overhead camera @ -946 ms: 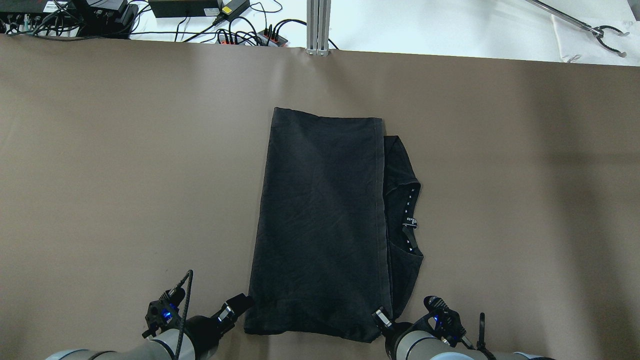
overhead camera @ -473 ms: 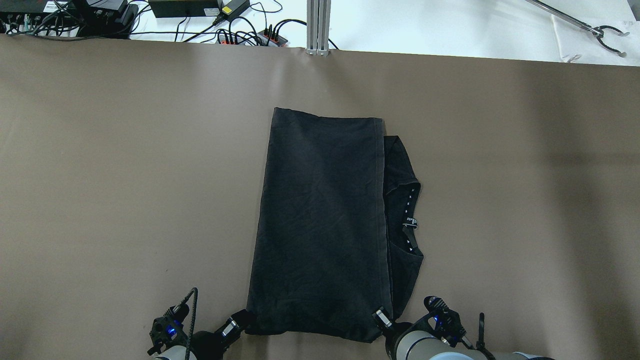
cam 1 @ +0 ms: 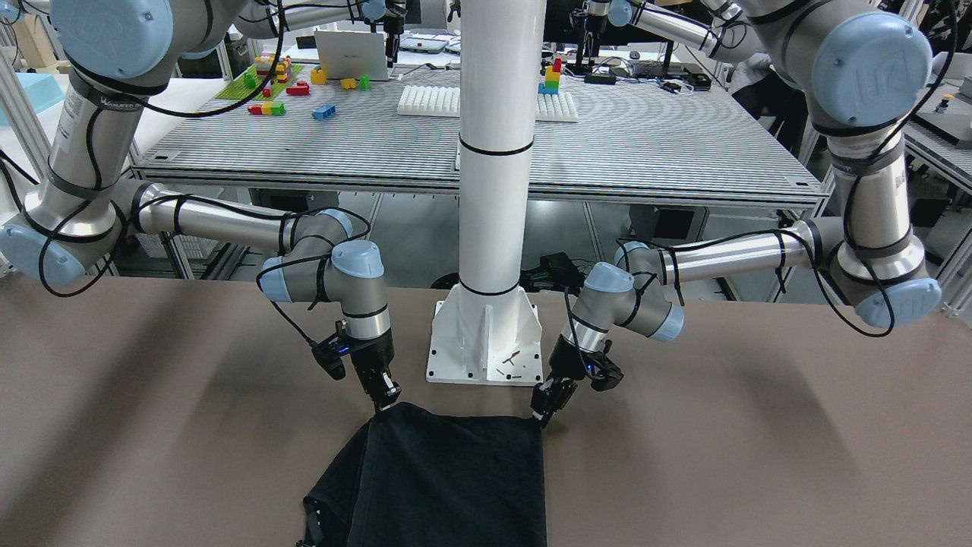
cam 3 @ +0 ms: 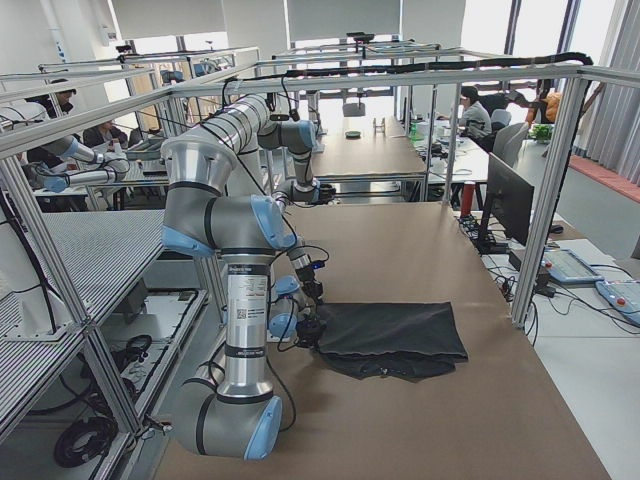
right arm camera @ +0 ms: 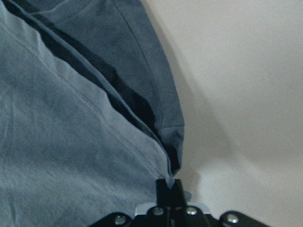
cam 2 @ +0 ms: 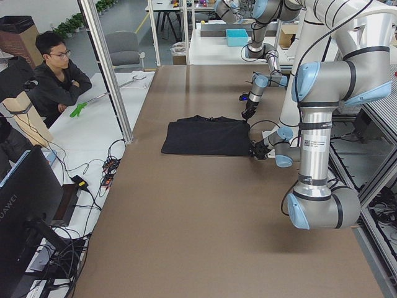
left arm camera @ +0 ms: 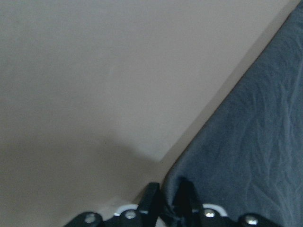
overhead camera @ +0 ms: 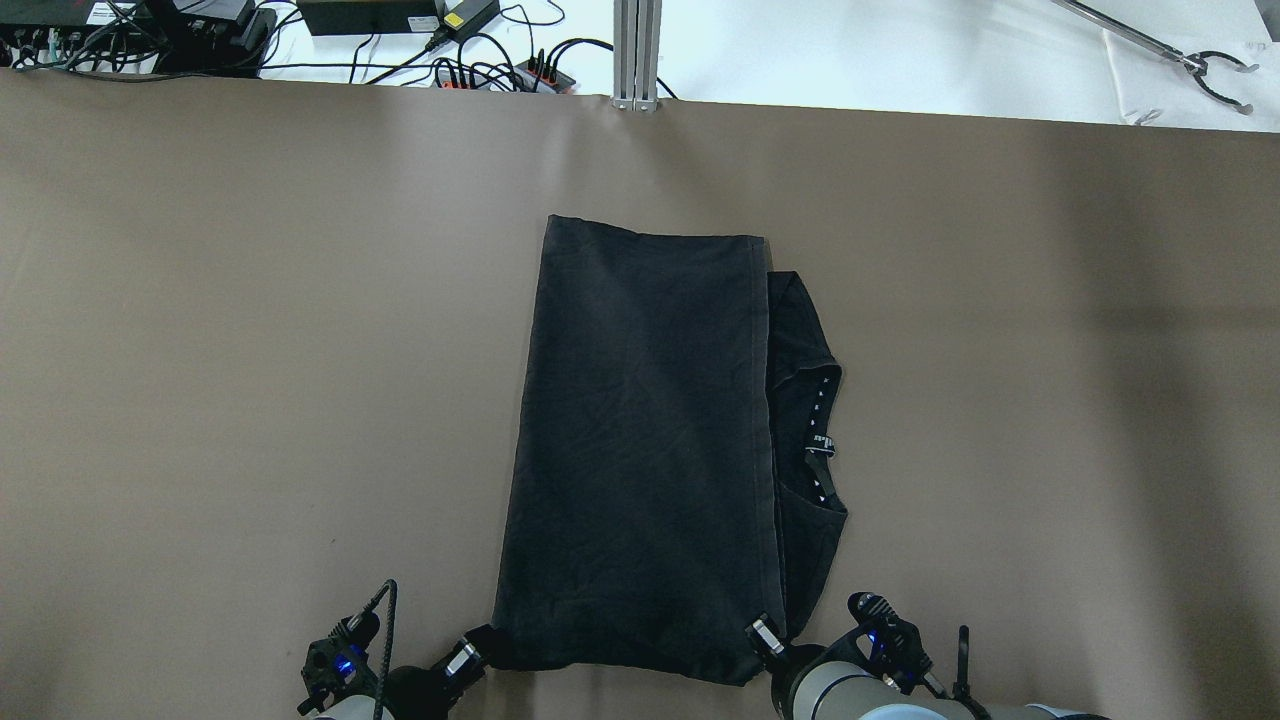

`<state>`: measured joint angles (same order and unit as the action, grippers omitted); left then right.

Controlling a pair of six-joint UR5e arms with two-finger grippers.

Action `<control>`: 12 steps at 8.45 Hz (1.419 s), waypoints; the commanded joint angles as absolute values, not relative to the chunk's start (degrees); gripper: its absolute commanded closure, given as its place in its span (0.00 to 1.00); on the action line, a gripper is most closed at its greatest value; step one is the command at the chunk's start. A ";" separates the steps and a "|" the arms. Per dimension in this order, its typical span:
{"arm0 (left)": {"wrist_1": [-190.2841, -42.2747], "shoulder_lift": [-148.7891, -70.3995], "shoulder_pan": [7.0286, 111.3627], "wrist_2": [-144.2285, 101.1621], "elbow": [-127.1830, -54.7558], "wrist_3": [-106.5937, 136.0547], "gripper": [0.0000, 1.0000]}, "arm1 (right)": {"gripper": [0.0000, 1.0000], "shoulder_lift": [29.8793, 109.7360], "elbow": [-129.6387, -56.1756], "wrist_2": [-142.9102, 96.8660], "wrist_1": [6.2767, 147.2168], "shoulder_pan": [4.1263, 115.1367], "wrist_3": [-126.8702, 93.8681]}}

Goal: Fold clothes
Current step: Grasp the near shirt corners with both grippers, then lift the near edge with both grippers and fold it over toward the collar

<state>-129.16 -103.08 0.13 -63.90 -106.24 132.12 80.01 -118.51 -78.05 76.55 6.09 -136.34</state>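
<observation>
The black garment [overhead camera: 640,450] lies flat and folded on the brown table, its collar side showing at the right edge [overhead camera: 815,440]. It also shows in the front-facing view [cam 1: 456,479]. My left gripper [overhead camera: 478,647] is at the garment's near-left corner and is closing on it; the left wrist view shows the fabric [left arm camera: 255,142] between the still-parted fingers. My right gripper [overhead camera: 762,634] is at the near-right corner, shut on the layered edge [right arm camera: 71,118]. In the front-facing view the left gripper [cam 1: 544,403] and the right gripper [cam 1: 387,398] stand at the two corners.
The white pole's base plate [cam 1: 486,342] stands just behind the garment's near edge, between the two grippers. Cables and power strips [overhead camera: 480,60] lie beyond the table's far edge. A person [cam 2: 59,74] sits past the far side.
My left gripper has moved back toward the robot's side and in to the garment's near-left corner, whose edge has shifted a little. The right gripper has not moved.
</observation>
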 commanded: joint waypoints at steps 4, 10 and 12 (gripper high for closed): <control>-128.67 -101.69 0.44 -63.99 -115.57 132.19 1.00 | 1.00 80.16 -120.58 -77.61 74.62 6.76 -149.98; -113.57 -108.00 13.50 -67.82 -120.68 131.05 1.00 | 1.00 80.25 -124.10 -83.10 74.53 18.15 -153.28; -113.55 -112.03 19.92 -72.67 -115.78 128.25 1.00 | 1.00 77.28 -122.79 -91.47 74.62 26.42 -150.84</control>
<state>-114.55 -108.10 13.86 -68.49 -119.78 130.65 79.99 -123.93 -84.56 74.53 18.72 -153.00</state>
